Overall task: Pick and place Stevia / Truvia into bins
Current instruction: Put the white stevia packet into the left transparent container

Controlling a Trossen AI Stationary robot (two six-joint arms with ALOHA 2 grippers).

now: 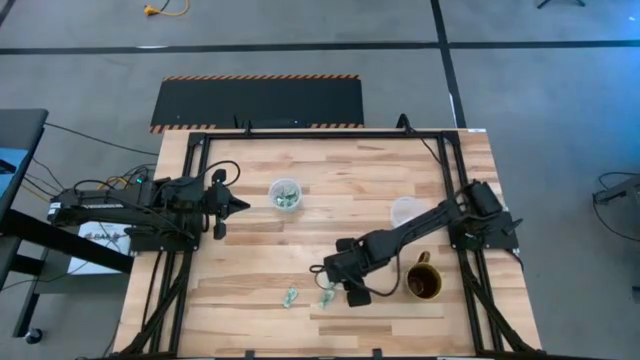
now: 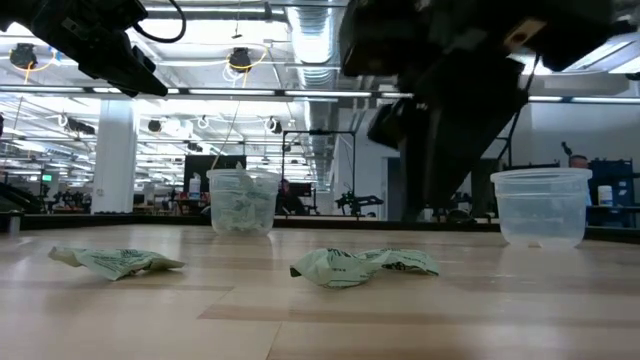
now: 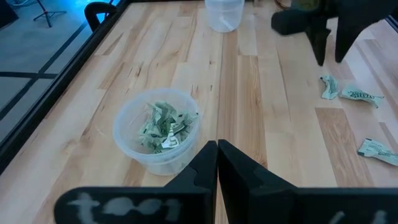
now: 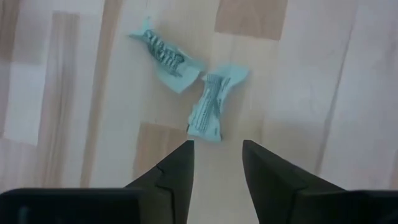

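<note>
My right gripper (image 4: 216, 163) hangs over 2 crumpled sachets (image 4: 210, 107) near lower centre of high view, jaws apart, empty. Nearer sachet lies just ahead of tips, touching neither. Best move: descend straight, straddle its narrow waist, close gently. Left gripper (image 3: 217, 163) shut, empty, waits beside filled bin (image 3: 158, 129). Empty bin (image 1: 407, 211) right of centre

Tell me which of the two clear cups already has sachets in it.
The clear cup nearer the left gripper, toward the table's middle: it holds crumpled green sachets. The other clear cup, beside the right arm, looks empty.
</note>
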